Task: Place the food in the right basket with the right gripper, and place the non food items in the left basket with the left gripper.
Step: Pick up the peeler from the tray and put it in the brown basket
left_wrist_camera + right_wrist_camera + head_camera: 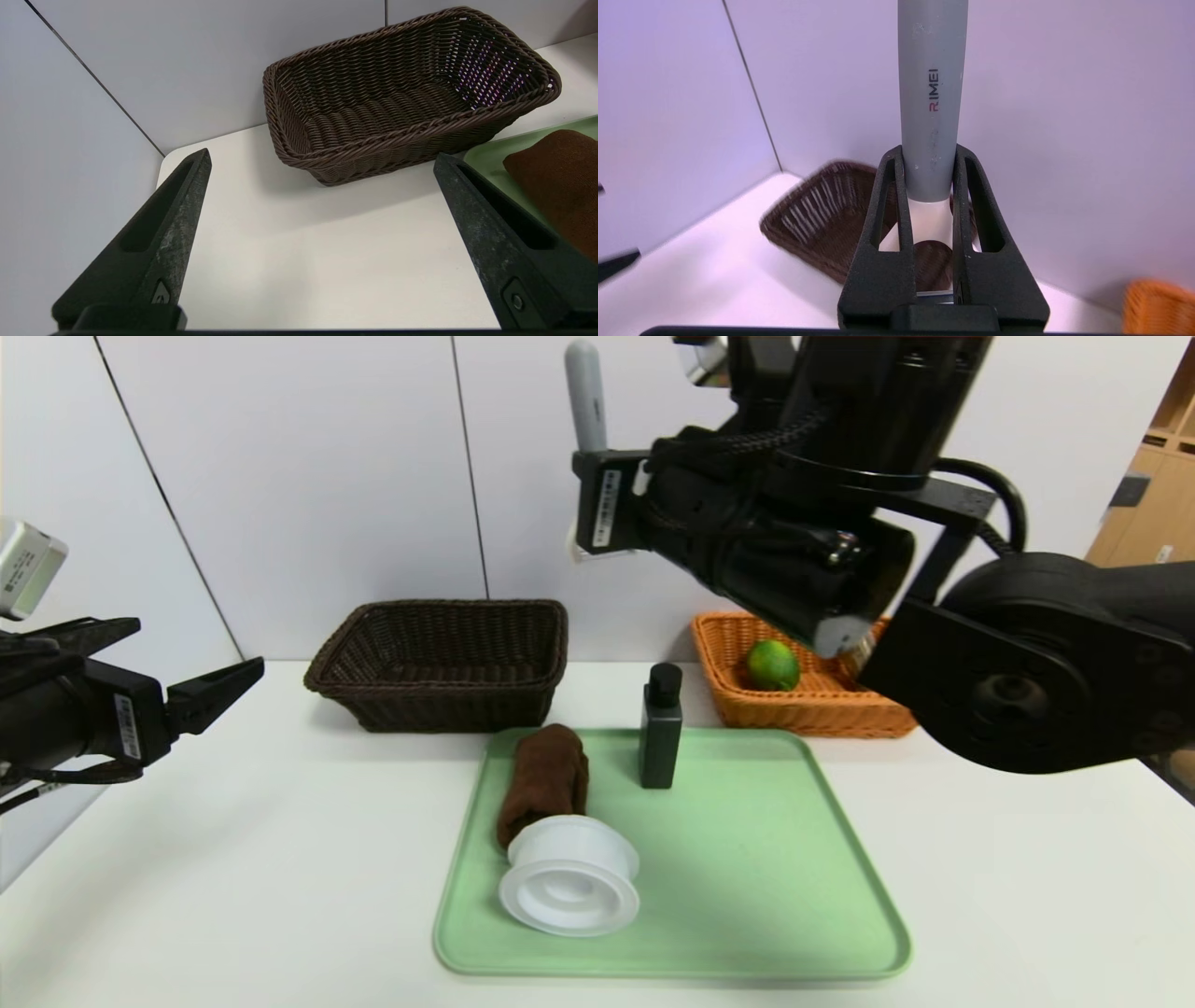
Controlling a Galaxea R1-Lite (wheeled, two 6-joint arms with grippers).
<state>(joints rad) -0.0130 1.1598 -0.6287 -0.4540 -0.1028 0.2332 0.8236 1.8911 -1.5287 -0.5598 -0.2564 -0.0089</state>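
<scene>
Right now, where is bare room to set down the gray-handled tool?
The right gripper holds the gray-handled tool. The brown basket is empty. Green tray: right half bare; left crowded by brown towel, white spool, black bottle. Left gripper waits open.

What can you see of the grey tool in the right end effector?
The grey tool has a smooth, rounded grey handle that looks like plastic or rubber, printed "RIMEI" along its length. Below the grey part it turns white; that end is mostly hidden, so its type is unclear. It stands upright, pinched between the fingers of the right end effector, held high in front of the wall, above and behind the tray. Nothing else touches it.
</scene>
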